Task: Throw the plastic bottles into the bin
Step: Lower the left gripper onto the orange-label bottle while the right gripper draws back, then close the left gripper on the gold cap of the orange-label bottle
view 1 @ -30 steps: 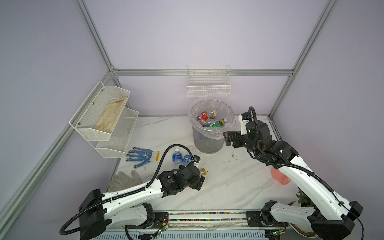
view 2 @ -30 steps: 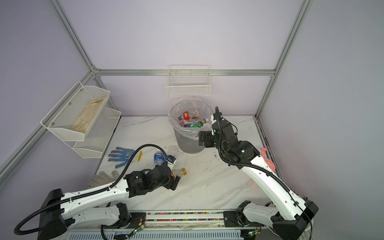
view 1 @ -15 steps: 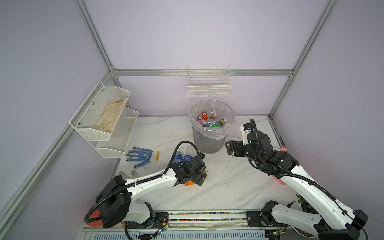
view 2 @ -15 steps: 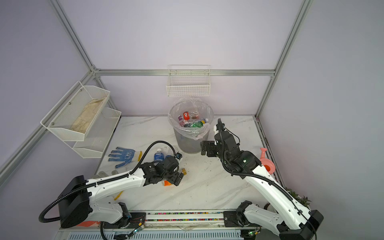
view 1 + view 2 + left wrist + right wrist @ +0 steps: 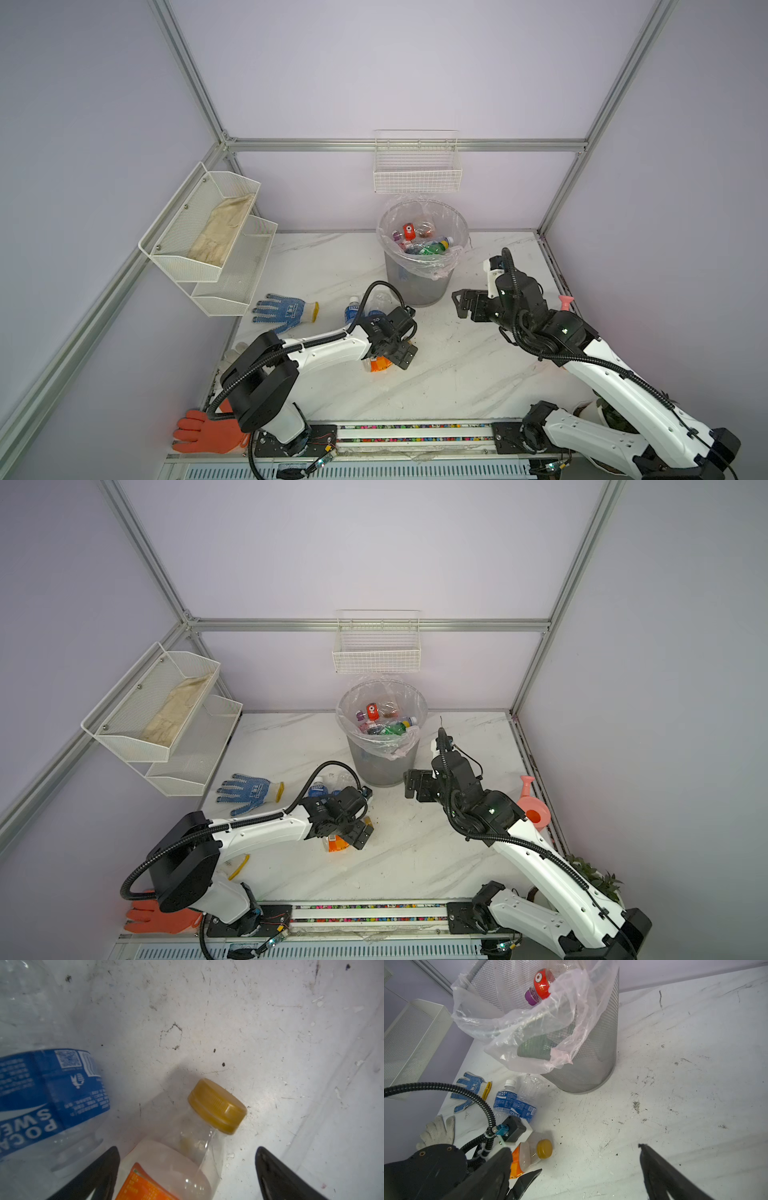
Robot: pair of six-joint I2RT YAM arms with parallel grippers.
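left hand [image 5: 404, 360] is spread wide, empty, its fingers [image 5: 99, 1176] either side of the orange-labelled bottle [image 5: 176, 1169] lying on the bench [image 5: 457, 374]. two blue-labelled bottles [image 5: 508, 1100] lie side by side just beyond, near the bin [image 5: 419, 286], which holds several more bottles [image 5: 428, 248]. right hand [image 5: 457, 305] hangs released beside the bin's wall.

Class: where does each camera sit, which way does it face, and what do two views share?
Top views: overhead, looking down at table; both arms show.
Left wrist: faces down at orange-labelled bottle; left gripper open around it.
Right wrist: faces bin; right gripper open, left arm shows.
Shared: both wrist views show that bottle.
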